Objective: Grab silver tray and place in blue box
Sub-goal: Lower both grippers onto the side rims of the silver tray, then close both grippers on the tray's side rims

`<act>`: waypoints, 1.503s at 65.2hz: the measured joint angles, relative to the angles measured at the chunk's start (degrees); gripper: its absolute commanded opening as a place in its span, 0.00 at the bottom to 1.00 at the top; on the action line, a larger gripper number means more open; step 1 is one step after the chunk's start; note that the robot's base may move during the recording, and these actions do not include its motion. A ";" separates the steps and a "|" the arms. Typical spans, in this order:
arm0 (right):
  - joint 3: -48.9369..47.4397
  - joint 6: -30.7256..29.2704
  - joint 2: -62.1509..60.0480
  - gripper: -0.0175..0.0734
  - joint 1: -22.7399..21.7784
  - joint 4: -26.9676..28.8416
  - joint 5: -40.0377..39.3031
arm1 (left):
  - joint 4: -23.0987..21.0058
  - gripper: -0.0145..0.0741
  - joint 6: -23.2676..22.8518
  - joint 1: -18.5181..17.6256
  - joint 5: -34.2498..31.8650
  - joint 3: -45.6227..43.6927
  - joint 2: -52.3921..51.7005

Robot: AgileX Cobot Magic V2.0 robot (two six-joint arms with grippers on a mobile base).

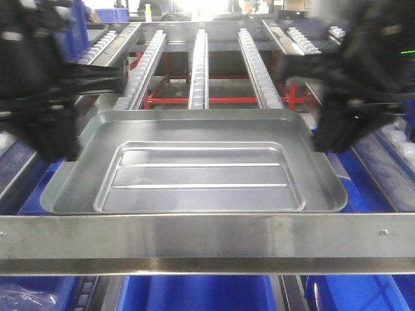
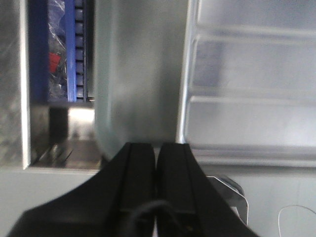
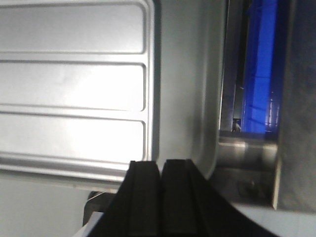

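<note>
Farthest and biggest: long roller lanes point(image 1: 200, 65) running off to the far side. Across the near edge, a steel crossbar point(image 1: 207, 236).

Below and nearer than that bar, blue plastic, most likely the blue box point(image 1: 194, 295). More blue under the tray's left and right ends. Cannot tell where its rim runs.

Between bar and lanes, lying level with its long side left to right: the silver tray point(image 1: 194, 168), ridged floor up, nothing in it. Not lifted; cannot tell whether resting on the lanes.

Gripped at neither short end: the left gripper point(image 1: 72, 144) moves above the left end and the right gripper point(image 1: 322, 139) above the right end. In each wrist view, black fingers point(image 2: 140, 168) pressed nearly together at the flared edge, not nipping the thin lip. No clear sight of metal between the pads.

To do this step well:
- Hold both wrists at one height and carry the tray flat.
- Move both arms at one pace, to avoid twisting the lip out of either pinch.
- Clear the crossbar before coming near and down.
- Match long side to long side over the box, given the likely small spare width, and lower squarely.
- Let go on both sides at once, only after seating.
</note>
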 measured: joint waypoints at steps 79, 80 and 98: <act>-10.75 3.35 13.61 0.38 1.39 -5.57 3.77 | 1.02 0.16 -0.21 0.00 0.18 -10.61 11.73; -10.75 3.35 13.61 0.40 1.39 -5.57 3.77 | 1.02 0.16 -0.21 0.00 0.28 -10.61 11.73; -10.75 3.35 13.61 0.60 1.39 -5.57 3.77 | 1.02 0.16 -0.21 0.00 0.28 -10.61 11.73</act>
